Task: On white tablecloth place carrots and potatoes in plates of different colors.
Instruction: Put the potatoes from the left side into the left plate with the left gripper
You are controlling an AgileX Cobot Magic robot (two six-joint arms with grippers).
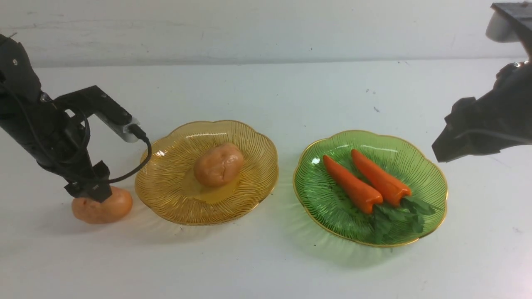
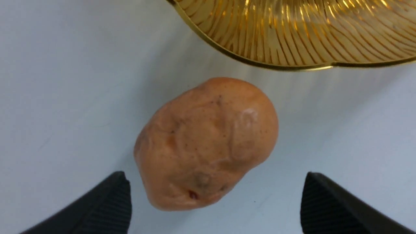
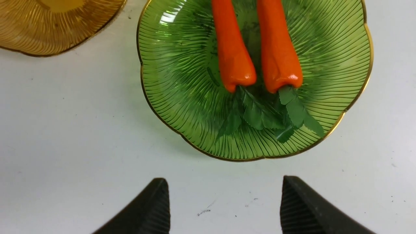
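On the white tablecloth point(image 1: 266, 265) stand an amber plate point(image 1: 249, 199) and a green plate point(image 1: 428, 182). One potato point(image 1: 218, 164) lies in the middle of the amber plate. A second potato point(image 1: 102, 207) rests on the cloth just left of that plate, and my left gripper point(image 1: 89, 189) stands open right over it. In the left wrist view this potato point(image 2: 208, 143) lies between the spread fingertips, which are clear of it on both sides. Two carrots point(image 1: 351, 185) point(image 1: 380, 178) lie side by side in the green plate. My right gripper point(image 1: 440, 149) hangs open and empty to the right of it.
The right wrist view shows the green plate point(image 3: 169, 65) with both carrots point(image 3: 232, 48) point(image 3: 279, 48) and, at the corner, the amber plate's rim point(image 3: 65, 45). The left arm's cable point(image 1: 137, 166) hangs close to the amber plate's left rim.
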